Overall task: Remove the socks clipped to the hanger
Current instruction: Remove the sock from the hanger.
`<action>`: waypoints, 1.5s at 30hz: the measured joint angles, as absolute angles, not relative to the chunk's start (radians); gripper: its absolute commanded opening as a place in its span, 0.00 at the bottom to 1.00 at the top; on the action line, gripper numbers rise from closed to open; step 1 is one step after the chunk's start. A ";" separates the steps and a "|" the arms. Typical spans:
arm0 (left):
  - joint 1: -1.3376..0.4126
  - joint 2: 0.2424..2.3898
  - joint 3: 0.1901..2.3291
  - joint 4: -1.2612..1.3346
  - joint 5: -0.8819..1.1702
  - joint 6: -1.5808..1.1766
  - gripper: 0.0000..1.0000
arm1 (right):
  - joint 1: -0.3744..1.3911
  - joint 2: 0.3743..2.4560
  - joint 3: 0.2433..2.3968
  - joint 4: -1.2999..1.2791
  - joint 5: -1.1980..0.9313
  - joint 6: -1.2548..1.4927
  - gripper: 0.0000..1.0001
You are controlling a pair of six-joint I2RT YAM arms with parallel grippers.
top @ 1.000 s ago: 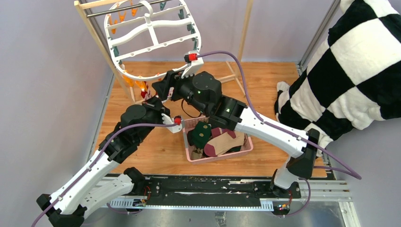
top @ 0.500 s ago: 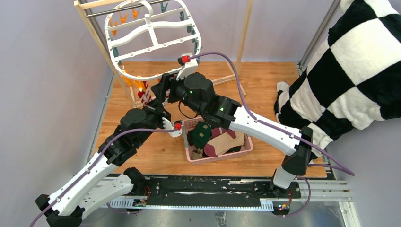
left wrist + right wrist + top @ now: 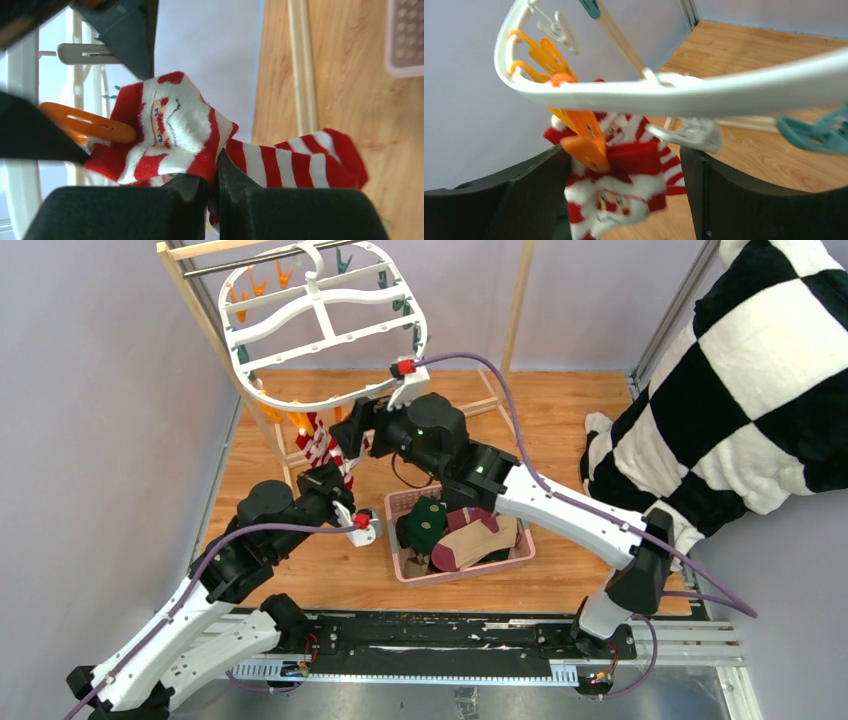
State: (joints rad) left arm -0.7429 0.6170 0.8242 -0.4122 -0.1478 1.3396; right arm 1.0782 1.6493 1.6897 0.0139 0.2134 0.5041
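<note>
Since a second ago the left gripper (image 3: 210, 176) has drawn back toward the lower left of the overhead view, and the red-and-white striped sock (image 3: 322, 443) now stretches out below the hanger (image 3: 243, 358). Its jaws are pressed almost together, pinching the sock's edge. An orange clip (image 3: 585, 142) on the hanger's rim holds the sock's cuff. The right gripper (image 3: 624, 150) is spread wide, one finger on each side of that clip. Other socks (image 3: 455, 535) lie in the pink basket (image 3: 470, 573), right of centre.
</note>
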 measured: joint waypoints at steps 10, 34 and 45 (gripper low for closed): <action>-0.743 0.603 0.885 -0.551 0.017 0.960 0.15 | 1.007 1.351 1.307 0.190 -0.044 0.558 0.88; -0.743 0.610 1.018 -0.658 0.324 0.365 0.11 | 0.915 1.489 1.097 0.796 -0.540 0.902 0.49; -0.736 0.628 1.084 -0.704 0.306 0.296 0.98 | 0.913 1.481 1.094 0.793 -0.550 0.931 0.13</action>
State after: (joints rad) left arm -0.7364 0.6285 1.0836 -0.7036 0.3058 0.2958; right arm 0.9134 1.4815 1.0943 0.7929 -0.5495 0.9310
